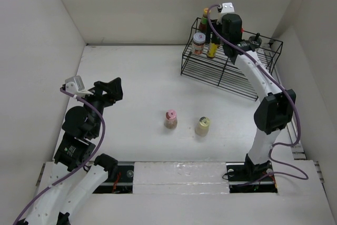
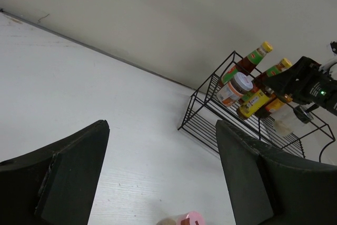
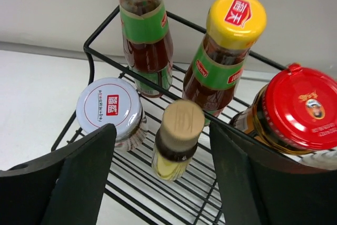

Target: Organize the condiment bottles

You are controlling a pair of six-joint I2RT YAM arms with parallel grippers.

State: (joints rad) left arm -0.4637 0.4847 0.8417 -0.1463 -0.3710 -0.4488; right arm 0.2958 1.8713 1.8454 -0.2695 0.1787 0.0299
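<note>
Fingers of right arm [image 3: 68,183] stand wide, clear of small yellow-brown bottle [image 3: 178,140] set upright in wire rack [image 1: 226,75] beside its fellows — left fingers [image 2: 63,177] wide, empty.

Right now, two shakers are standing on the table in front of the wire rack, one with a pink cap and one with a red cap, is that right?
Not quite. Two shakers do stand on the table in front of the wire rack, but next to the pink-capped shaker is a cream-capped shaker, not a red-capped one. The top external view shows it.
</note>
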